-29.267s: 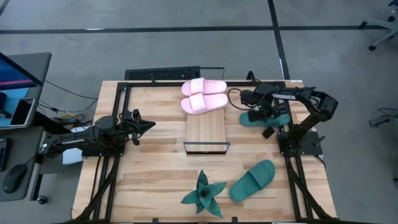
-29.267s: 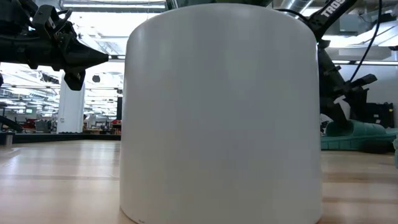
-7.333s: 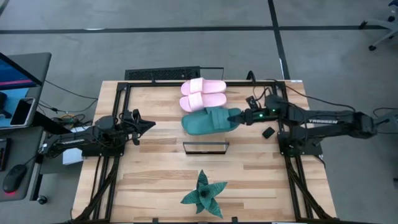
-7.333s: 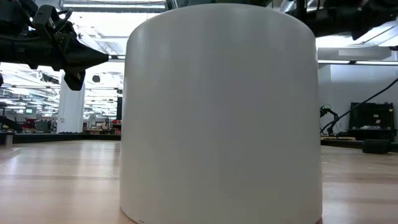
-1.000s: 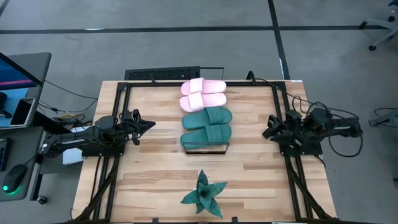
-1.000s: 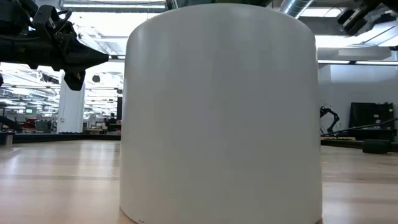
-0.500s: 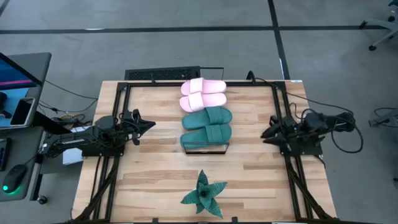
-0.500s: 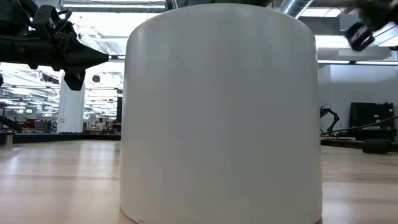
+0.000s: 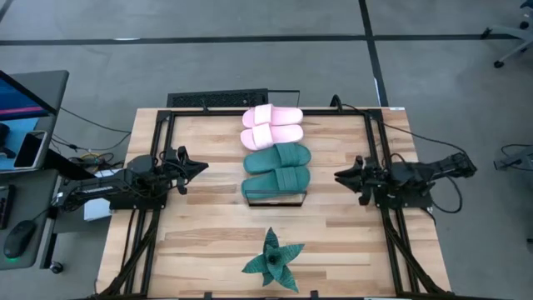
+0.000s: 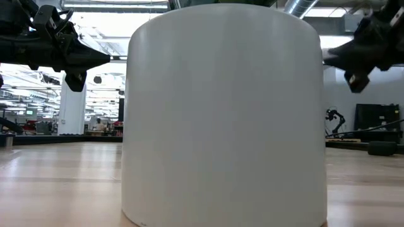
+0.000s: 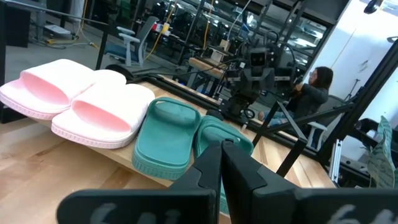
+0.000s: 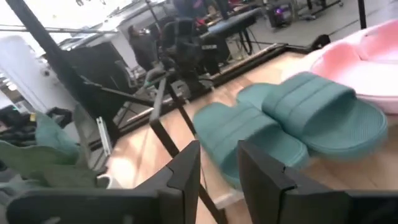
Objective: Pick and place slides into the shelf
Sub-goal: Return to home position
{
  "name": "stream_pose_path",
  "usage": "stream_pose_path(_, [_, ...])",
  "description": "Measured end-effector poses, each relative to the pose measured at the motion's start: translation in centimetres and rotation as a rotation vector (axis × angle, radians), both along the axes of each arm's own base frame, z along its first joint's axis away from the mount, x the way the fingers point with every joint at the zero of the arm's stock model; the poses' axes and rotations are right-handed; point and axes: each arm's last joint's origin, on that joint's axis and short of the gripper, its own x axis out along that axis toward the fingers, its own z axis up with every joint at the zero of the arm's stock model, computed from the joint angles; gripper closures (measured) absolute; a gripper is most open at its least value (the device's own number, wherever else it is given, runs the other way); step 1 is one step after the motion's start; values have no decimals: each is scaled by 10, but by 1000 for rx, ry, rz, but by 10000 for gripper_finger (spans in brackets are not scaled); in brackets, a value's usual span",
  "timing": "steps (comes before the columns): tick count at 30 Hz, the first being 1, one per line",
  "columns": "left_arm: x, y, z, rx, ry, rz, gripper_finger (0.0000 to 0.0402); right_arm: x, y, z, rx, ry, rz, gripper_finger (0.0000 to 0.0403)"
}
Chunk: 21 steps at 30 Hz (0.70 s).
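Four slides [image 9: 275, 148] on shelf [image 9: 276, 198], long axes crosswise: pink pair far end, teal pair nearer. Right gripper [image 9: 341, 177] right of shelf, well apart, fingers parted, empty. Left gripper [image 9: 200, 165] opposite, fingers together, empty.

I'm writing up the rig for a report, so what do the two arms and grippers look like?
Both the left arm and right arm are matte black, built of jointed segments. The left gripper and right gripper each end in two dark tapering fingers. A thin black cable loops beside the right arm. No lettering is readable.
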Motion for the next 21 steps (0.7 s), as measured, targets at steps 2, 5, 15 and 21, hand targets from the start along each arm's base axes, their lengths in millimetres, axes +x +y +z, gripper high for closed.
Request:
stream_pose_path(2, [0, 0, 0, 0, -1, 0, 401, 1, 0, 1, -17, -38, -2, 305])
stream_pose_path(5, [0, 0, 0, 0, 0, 0, 401, 1, 0, 0, -46, -47, -2, 305])
stream_pose_path(15, [0, 0, 0, 0, 0, 0, 401, 5, 1, -4, -114, 14, 5, 305])
stream_pose_path(21, [0, 0, 0, 0, -1, 0, 401, 7, 2, -7, -130, 44, 4, 305])
